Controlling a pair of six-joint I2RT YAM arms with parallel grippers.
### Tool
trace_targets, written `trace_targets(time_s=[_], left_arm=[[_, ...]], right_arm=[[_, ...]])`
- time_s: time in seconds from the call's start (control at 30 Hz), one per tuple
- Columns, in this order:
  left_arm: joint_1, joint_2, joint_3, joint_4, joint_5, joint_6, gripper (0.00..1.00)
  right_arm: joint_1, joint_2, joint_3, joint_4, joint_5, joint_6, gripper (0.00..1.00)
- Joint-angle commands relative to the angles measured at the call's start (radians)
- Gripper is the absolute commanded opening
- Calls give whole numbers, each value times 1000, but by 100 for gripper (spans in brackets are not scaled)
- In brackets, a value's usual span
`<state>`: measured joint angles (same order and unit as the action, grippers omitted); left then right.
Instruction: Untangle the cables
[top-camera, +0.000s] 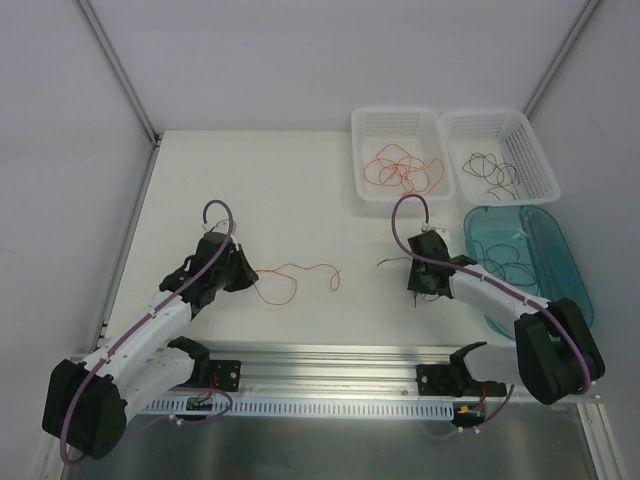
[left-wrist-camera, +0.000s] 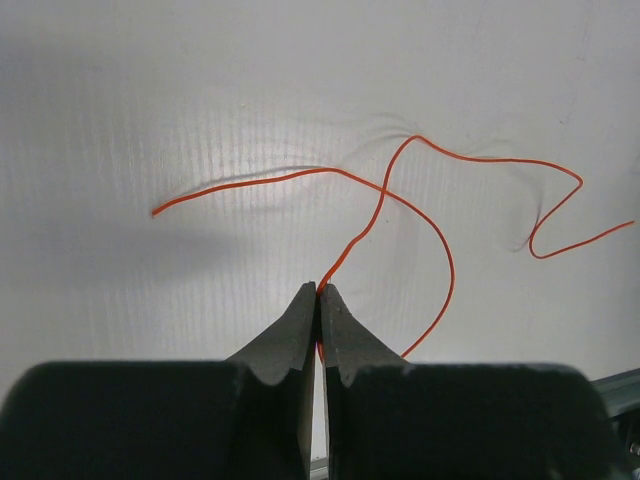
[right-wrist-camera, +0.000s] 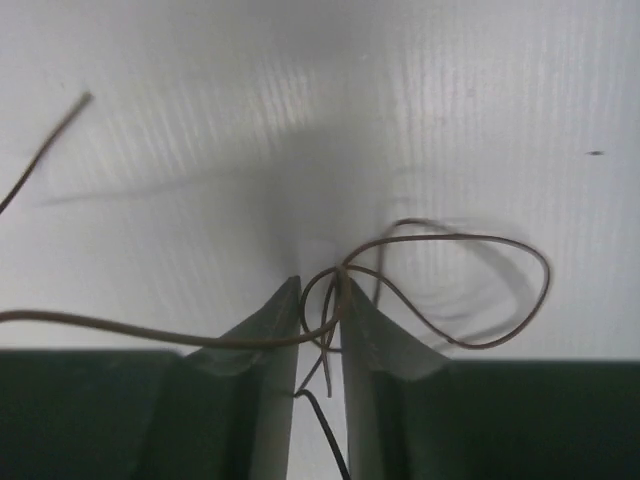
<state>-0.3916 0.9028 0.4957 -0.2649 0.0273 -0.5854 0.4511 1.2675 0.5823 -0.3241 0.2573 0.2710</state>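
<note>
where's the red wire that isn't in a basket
In the top view the red wire lies on the table left of centre, pinched in the left gripper and trailing right toward the other arm.

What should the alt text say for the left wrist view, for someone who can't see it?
The left pincer, two dark fingers pressed together, is shut on a thin red-orange wire. The wire curls away over the white table, crossing itself once, one end lying off to the left.
</note>
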Motion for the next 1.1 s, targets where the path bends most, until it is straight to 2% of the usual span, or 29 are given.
trace_targets(time_s=[0.0,0.07,0.13,0.27,0.4,0.57,0.77,0.9,1.07], left_arm=[[2,-8,-5,38,25,15,0],[2,-2,-6,44,26,15,0],[0,7,-6,52,31,15,0],[2,21,-6,61,43,13,0],[2,24,-9,69,48,15,0],[0,28,-9,78,63,13,0],[0,21,-11,79,80,12,0],[0,18,-14,87,95,12,0],[0,18,-20,104,120,12,0]], right_arm=[[29,10,13,39,-58,4,22],[75,-29,37,7,-27,-30,9],[99,-59,88,-42,-7,-58,1],[130,-172,178,-127,-13,-128,1],[129,-233,354,-210,9,-203,1],[110,-217,589,-297,112,-329,1],[-84,-109,853,-284,83,-378,1],[-210,-30,947,-214,62,-372,1],[-397,117,979,-64,14,-319,1]])
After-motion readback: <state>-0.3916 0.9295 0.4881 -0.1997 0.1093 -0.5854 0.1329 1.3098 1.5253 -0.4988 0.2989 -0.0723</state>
